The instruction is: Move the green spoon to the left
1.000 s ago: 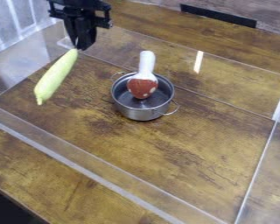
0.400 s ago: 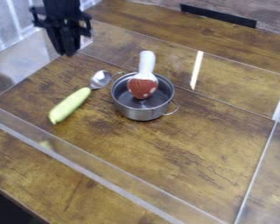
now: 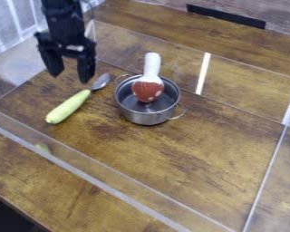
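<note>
The green spoon (image 3: 68, 106) lies flat on the wooden table, its yellow-green handle pointing to the near left. Its silver bowl (image 3: 101, 82) sits close to the pot's left side. My gripper (image 3: 68, 70) hangs straight down just behind and above the spoon, left of the pot. It is open, with dark fingers (image 3: 50, 65) spread wide and nothing between them. It does not touch the spoon.
A small metal pot (image 3: 148, 111) stands mid-table and holds a red-headed object with a white handle (image 3: 151, 65). Clear acrylic walls (image 3: 206, 74) ring the work area. Bare wood (image 3: 196, 154) stretches right of and in front of the pot.
A second ago the spoon hung tilted from my shut gripper. It now lies on the table beside the pot. My gripper has come lower and to the left, and has opened.
</note>
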Controlling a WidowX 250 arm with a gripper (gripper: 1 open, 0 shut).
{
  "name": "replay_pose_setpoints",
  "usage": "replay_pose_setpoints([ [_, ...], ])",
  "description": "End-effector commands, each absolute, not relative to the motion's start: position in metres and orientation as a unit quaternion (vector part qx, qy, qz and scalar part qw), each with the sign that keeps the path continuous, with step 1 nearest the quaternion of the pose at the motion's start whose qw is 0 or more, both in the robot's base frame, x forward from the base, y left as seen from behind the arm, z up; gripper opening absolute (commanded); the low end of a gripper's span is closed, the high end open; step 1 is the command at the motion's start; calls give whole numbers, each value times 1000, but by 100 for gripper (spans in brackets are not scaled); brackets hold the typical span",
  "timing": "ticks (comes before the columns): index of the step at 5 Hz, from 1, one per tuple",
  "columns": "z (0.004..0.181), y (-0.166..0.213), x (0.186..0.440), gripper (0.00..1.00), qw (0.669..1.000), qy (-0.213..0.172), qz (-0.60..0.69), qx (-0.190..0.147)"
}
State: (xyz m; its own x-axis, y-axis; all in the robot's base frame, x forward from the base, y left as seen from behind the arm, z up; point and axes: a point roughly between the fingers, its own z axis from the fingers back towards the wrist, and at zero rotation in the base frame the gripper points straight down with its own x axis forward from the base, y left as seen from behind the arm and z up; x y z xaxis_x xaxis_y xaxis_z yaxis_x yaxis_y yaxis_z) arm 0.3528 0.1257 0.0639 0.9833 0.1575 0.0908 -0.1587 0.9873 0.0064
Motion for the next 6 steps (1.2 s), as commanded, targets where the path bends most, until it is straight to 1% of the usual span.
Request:
replay_pose_setpoints([
  [1,68,116,359,100,997,-59,57,12],
  [2,53,109,366,100,998,-51,39,8],
  [3,51,109,367,100,999,-44,24,8],
  [4,57,112,370,0,999,-41,9,8],
  [5,75,115,366,0,999,-40,-2,6],
  [6,71,126,363,0,999,-40,30,4],
])
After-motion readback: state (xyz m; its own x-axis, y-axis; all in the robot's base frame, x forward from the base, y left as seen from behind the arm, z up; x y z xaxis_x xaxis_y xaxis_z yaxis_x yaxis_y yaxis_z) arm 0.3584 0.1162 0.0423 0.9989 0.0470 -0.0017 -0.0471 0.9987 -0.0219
